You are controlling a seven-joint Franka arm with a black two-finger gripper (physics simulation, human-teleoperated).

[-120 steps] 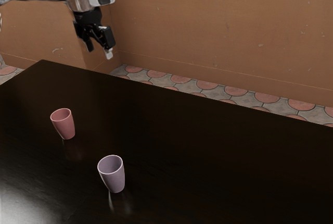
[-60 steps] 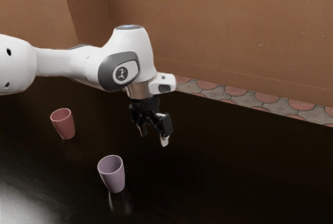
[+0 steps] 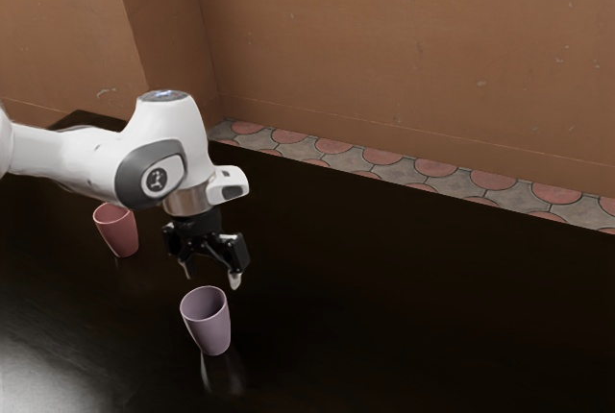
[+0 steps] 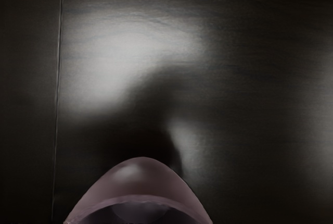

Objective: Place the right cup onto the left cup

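Gripper (image 3: 212,277) was shifted toward exterior view's left, now held just above purple cup (image 3: 213,332); jaws spread.

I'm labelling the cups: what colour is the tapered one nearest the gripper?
That tapered cup is pale greyish purple, seen best in the exterior view.

At the exterior view's left, the tapered cup (image 3: 119,233) is plain dusty red; at lower left, the rounded, tapering cup (image 3: 217,327) is pale mauve. The flat tabletop surface (image 3: 404,307) is near-black, the tiled floor (image 3: 384,158) reddish rounds on grey.
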